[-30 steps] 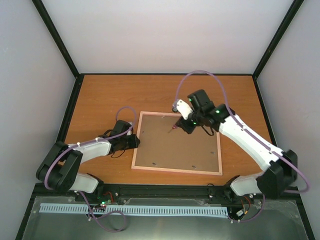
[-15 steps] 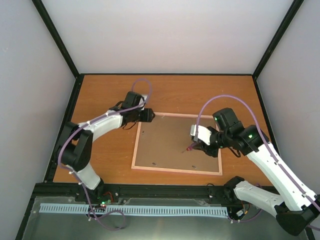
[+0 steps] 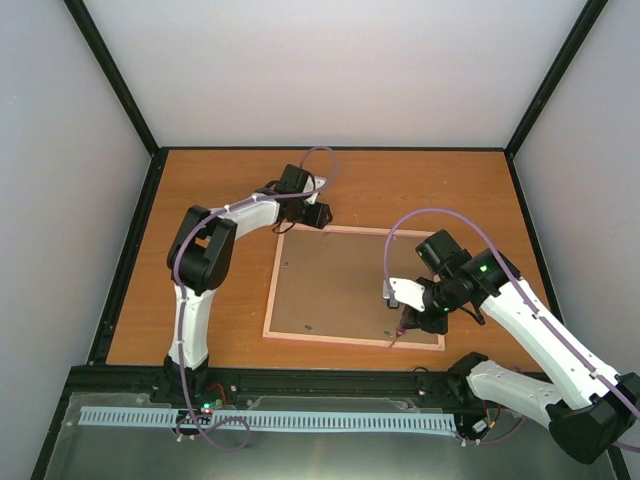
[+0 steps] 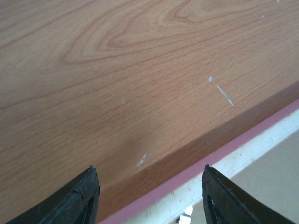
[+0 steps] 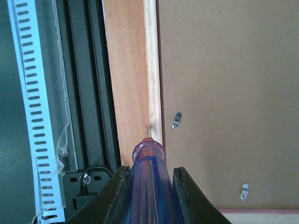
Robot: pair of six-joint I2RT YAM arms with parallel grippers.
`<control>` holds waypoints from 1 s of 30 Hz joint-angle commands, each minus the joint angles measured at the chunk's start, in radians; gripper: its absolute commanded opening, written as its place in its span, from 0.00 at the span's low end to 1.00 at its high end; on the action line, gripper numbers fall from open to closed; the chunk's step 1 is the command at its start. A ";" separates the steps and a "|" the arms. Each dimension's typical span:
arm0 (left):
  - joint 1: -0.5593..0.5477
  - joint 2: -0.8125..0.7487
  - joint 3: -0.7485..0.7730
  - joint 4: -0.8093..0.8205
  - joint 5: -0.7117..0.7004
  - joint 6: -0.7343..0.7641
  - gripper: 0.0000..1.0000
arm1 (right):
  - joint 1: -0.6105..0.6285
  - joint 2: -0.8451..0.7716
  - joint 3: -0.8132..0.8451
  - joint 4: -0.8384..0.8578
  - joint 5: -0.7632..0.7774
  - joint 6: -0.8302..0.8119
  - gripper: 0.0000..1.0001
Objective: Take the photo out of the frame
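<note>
Photo: not on show; judged to lie face-down under the brown back panel of the frame [image 3: 350, 280], which rests flat on the worktop [image 3: 210, 190] between the two arms.
Nearest the bases: the right fingers [image 5: 117, 189] are clamped tight on a purple-handled screwdriver [image 5: 148, 172], with the tool slanting down toward the frame's near rail.
Tip: at the pale wood edging of that near rail, toward its right-hand corner. Whether it touches the wood cannot be told.
Key relation: a small metal clip [image 5: 176, 120] sits on the panel just beside the edging, slightly inward of the tip. The right arm is much the nearer, so working this clip looks like its job, with the tip drawn in from the rail.
Second clip [image 5: 244, 189]: further along the panel, near an adjoining pink rail.
Far side: the left fingers [image 4: 79, 200] stand apart with nothing between them, poised over the frame's far rail, pink rail and pale edging just below.
Hard to make out: which way each clip is turned, and any clips along the far rail, which are mere specks from above.
</note>
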 commanded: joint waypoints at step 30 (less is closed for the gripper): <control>-0.005 -0.302 -0.480 -0.027 0.038 -0.114 0.45 | -0.106 0.115 -0.086 0.442 0.526 0.009 0.03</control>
